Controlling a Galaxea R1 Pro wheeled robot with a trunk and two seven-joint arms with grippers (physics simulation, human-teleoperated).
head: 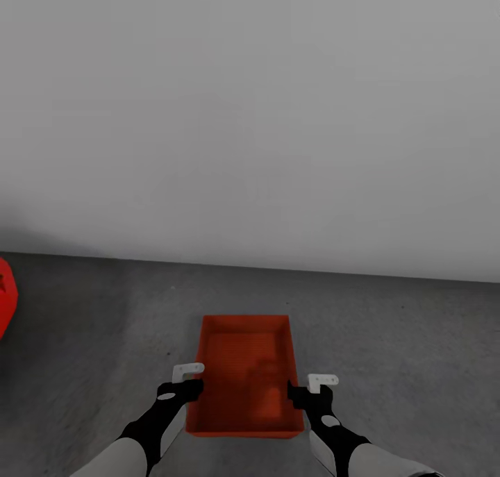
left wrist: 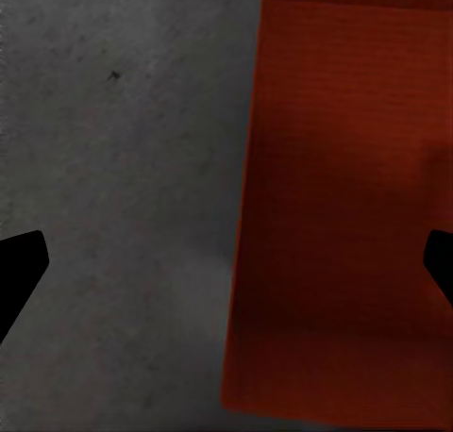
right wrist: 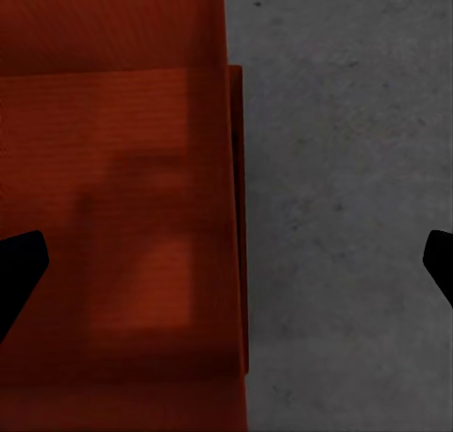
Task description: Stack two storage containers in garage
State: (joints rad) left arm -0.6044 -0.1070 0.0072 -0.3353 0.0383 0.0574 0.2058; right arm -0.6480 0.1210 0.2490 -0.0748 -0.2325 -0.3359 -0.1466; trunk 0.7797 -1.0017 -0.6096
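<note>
Two boxes: a red-orange storage container (head: 244, 373) is sitting on top of another on the grey concrete floor (head: 389, 338) of the garage, a little way out from the white wall (head: 250, 116).
Long axis: the box is pointing away from the robot, with its short far end toward the wall and its short near end toward the robot.
Left claw: the left gripper (head: 186, 381) is hanging over the box's left long wall, near the near corner. Its two dark fingers (left wrist: 21, 272) are standing wide apart, one over the floor and one over the inside of the box, so the wall is lying between them. It is released and gripping nothing.
Right claw: the right gripper (head: 311, 388) is doing the same over the right long wall. Its fingers (right wrist: 19, 267) are spread too, one on each side of the wall, holding nothing.
Nearer arm: both are looking about equally near, one on each long side.
Step, as a guess: this looks like one box stacked on the other, with the arms either letting go of it or getting ready to pinch both walls.
Other red thing: a bit of the red car (head: 5, 296) is peeking in at the floor's far left edge.
</note>
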